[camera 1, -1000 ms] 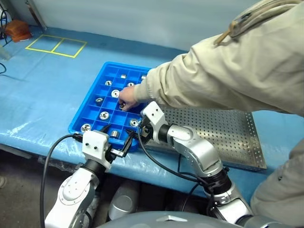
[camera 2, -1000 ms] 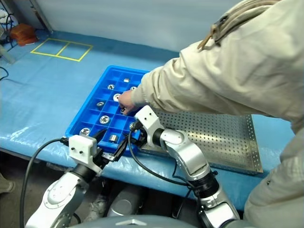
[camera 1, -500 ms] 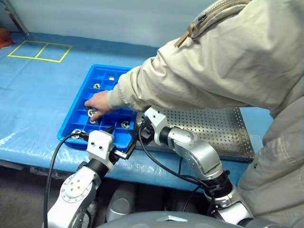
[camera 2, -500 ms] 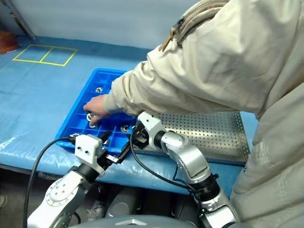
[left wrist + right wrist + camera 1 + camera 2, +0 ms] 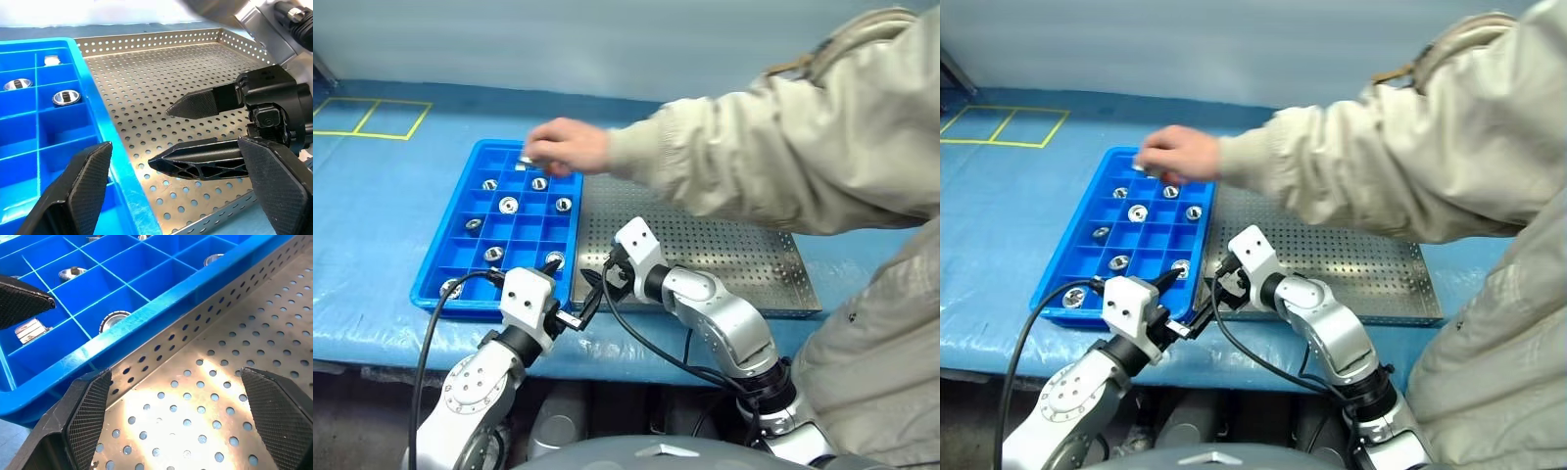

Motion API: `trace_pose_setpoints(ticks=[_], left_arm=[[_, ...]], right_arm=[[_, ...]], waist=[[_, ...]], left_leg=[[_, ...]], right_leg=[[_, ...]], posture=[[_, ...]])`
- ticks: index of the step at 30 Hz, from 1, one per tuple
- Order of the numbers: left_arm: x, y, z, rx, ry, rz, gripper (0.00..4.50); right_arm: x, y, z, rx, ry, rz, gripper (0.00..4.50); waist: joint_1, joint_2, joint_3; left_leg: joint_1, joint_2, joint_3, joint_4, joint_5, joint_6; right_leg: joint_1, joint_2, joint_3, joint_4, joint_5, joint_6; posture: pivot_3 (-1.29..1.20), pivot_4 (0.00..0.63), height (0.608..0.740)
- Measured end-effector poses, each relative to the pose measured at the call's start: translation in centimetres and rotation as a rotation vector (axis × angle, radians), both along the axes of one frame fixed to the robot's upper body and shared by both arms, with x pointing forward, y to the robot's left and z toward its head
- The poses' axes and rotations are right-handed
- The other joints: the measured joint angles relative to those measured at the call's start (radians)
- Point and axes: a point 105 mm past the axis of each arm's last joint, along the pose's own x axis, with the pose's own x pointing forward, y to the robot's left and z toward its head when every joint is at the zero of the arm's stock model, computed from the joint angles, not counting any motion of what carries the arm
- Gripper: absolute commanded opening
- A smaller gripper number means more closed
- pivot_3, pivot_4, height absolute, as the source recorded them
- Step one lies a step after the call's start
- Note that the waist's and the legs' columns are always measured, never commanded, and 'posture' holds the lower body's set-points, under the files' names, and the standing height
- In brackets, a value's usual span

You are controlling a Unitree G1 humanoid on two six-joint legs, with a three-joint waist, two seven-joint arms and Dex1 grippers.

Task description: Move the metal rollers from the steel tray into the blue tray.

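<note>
While a person's hand (image 5: 566, 147) reaches over the blue tray (image 5: 450, 257), I see both the left gripper (image 5: 570, 290) and the right gripper (image 5: 195, 131) spread wide, holding nothing.

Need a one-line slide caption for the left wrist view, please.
Open left gripper faces the open right gripper over the bare steel tray, beside rollers in the blue tray.
</note>
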Motion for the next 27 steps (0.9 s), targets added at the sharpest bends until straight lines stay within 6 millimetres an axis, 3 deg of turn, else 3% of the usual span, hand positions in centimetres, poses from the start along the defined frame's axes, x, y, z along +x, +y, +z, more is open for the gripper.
trace_pose_setpoints(ticks=[27], left_arm=[[0.01, -0.13, -0.05, 0.017, 0.002, -0.022, 4.5]], right_arm=[[-0.21, -0.19, -0.1, -0.012, 0.004, -0.005, 4.46]], waist=[[-0.006, 0.0, 0.0]], left_leg=[[0.0, 0.001, 0.0, 0.0, 0.0, 0.0]], right_leg=[[0.0, -0.001, 0.0, 0.0, 0.0, 0.0]], posture=[[0.31, 0.15, 0.74]])
